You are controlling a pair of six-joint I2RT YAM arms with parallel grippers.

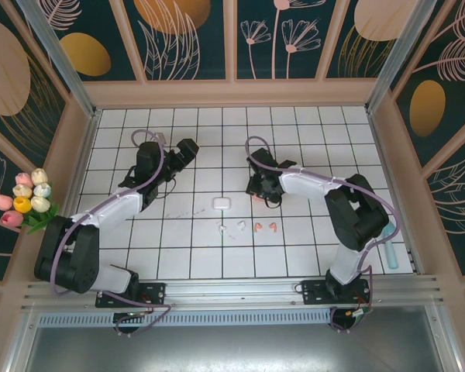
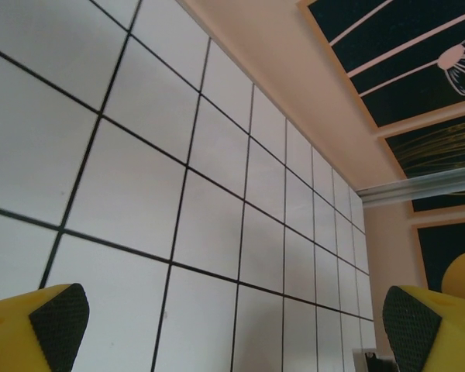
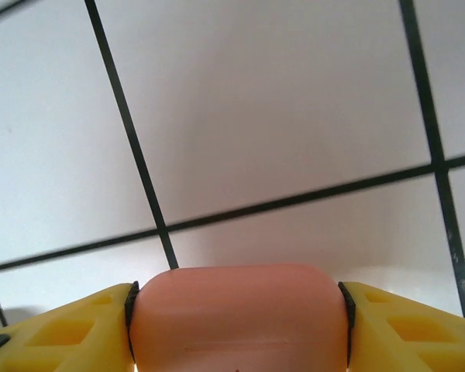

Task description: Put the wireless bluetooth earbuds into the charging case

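Just below centre in the top view, four earbuds lie in a row on the tabletop (image 1: 178,256): two white earbuds (image 1: 221,229) and two pink earbuds (image 1: 273,226), too small to show detail. Above them sits one white case (image 1: 221,203). The right hand (image 1: 258,194) clamps a pink case (image 3: 239,318), cut off at the frame bottom. Farthest, the left hand (image 1: 187,149) gapes wide.

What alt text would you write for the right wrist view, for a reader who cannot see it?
A rounded salmon-pink case sits clamped in the right gripper, its two yellow fingers against the case's sides, at the bottom of the frame. Behind it lies the white tiled table with thin black grid lines.
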